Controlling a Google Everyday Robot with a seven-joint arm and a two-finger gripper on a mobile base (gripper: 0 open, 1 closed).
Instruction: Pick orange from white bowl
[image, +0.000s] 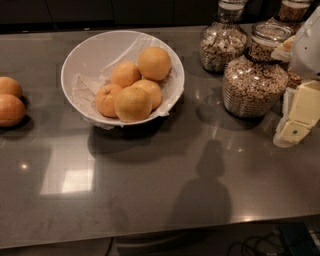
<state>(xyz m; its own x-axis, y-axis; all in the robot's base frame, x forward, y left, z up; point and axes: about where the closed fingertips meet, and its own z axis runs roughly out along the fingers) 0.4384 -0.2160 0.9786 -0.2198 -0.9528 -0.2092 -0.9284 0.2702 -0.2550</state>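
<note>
The white bowl (82, 55), wide, shallow and lined with crinkled white paper, stands on the grey counter at the back centre-left. Several oranges lie in it. The orange (154, 63), large, round and evenly light orange, sits at the back right of the pile. A paler yellowish orange (132, 104) lies at the front and a darker one (107, 99) at the left. My gripper (295, 120), cream-coloured, hangs at the right edge of the view, well to the right of the bowl and above the counter. It holds nothing that I can see.
Two glass jars of cereal (255, 80) (222, 45) stand between the bowl and my gripper, and a third jar (292, 12) stands at the back right. Two loose oranges (10, 102) lie at the counter's left edge. The counter's front edge runs along the bottom.
</note>
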